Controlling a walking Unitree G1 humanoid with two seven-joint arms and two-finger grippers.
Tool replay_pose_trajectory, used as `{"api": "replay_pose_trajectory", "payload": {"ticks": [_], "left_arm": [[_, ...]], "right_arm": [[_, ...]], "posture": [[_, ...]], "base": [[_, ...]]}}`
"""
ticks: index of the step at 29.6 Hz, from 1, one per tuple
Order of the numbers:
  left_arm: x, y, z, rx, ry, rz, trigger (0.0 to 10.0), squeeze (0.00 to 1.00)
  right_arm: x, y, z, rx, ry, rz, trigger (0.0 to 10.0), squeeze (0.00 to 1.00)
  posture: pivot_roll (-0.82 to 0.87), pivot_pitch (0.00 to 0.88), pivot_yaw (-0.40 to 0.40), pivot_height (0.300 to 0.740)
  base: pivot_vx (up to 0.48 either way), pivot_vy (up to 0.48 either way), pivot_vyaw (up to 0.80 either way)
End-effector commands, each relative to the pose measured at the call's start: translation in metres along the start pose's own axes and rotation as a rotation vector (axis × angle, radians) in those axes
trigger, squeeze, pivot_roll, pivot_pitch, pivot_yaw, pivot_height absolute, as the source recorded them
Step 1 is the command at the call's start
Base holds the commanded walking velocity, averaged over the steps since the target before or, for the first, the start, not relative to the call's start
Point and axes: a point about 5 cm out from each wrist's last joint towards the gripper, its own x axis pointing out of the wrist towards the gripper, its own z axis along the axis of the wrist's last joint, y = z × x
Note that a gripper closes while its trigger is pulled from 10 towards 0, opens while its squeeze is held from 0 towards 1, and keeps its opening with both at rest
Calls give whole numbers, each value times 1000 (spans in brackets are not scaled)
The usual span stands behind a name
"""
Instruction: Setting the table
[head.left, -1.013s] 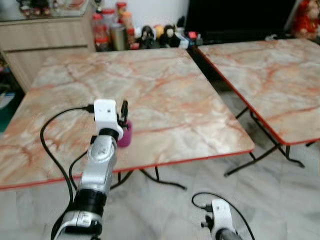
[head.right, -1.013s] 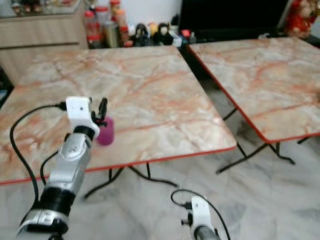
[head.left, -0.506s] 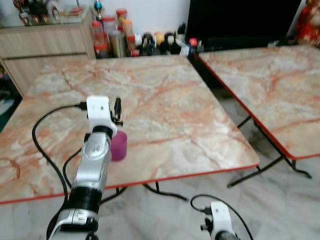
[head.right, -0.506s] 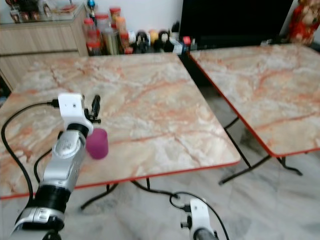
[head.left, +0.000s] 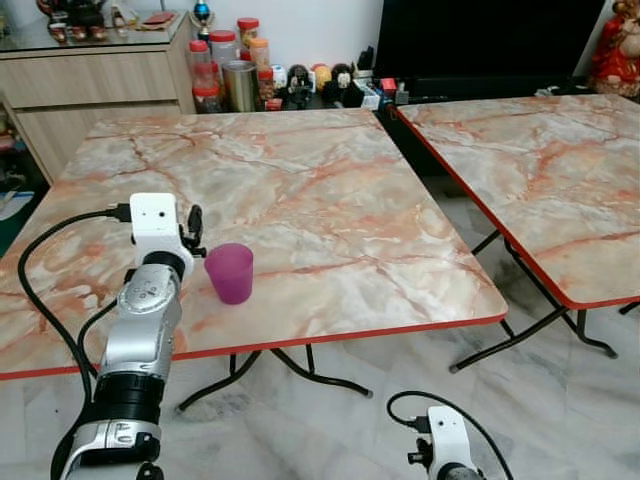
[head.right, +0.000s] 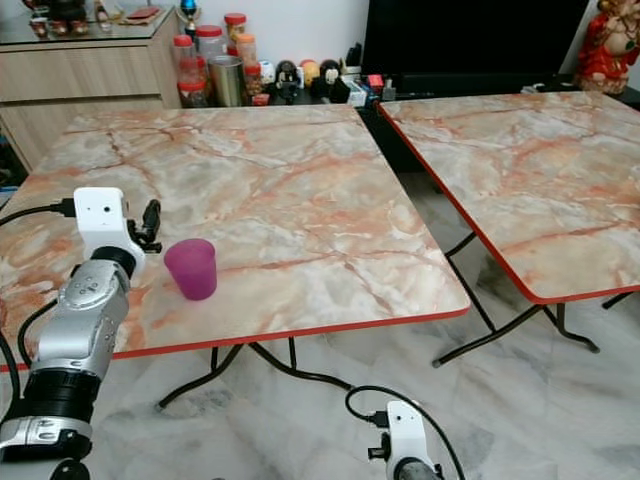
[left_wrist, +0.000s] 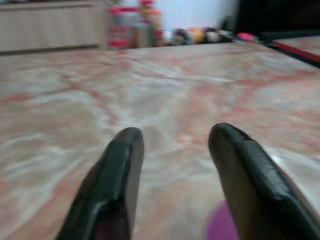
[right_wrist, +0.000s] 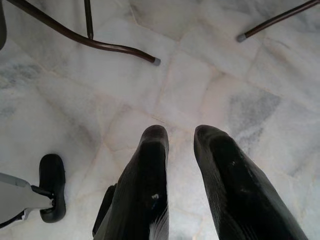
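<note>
A translucent purple cup (head.left: 230, 272) stands upright on the marble-patterned table (head.left: 330, 190), close to its red front edge. My left gripper (head.left: 194, 228) hovers just left of the cup, apart from it and open, with nothing between its fingers. In the left wrist view the two black fingers (left_wrist: 117, 175) spread over the tabletop, and a sliver of the purple cup (left_wrist: 221, 228) shows beside one of them. My right arm (head.left: 443, 445) hangs low over the floor. In the right wrist view its fingers (right_wrist: 150, 165) stand slightly apart above the tiles, holding nothing.
A second marble table (head.left: 540, 170) stands to the right across a narrow gap. A wooden cabinet (head.left: 90, 85), jars (head.left: 225, 75) and a dark TV (head.left: 480, 40) line the back wall. Folding table legs (right_wrist: 100, 42) cross the tiled floor.
My left gripper has drawn back to the left. The cup stays standing on the table. The head camera has also shifted.
</note>
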Motion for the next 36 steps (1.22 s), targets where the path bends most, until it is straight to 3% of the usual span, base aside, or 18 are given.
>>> {"api": "replay_pose_trajectory", "payload": {"ticks": [1,9,10,21,36], "left_arm": [[3,-12,17,17,-18,-90,10000,1000],[0,-19,16,38,31,-133,10000,1000],[0,-21,15,47,43,-139,10000,0],[-1,-5,2,83,173,-94,10000,0],[-3,-7,-3,87,237,-118,10000,0]], "right_arm": [[1,-2,4,-7,-5,-3,10000,0],[1,-2,4,-12,-3,-3,10000,0],[1,-2,4,-14,-2,-1,10000,0],[1,1,4,-19,-4,10,10000,0],[1,1,4,-23,-5,12,10000,0]], "posture": [[47,0,-48,701],[49,0,-48,701],[51,0,-46,701],[52,0,-42,701],[49,0,-45,701]], "base": [[0,0,0],[0,0,0],[0,0,0],[0,0,0],[0,0,0]]}}
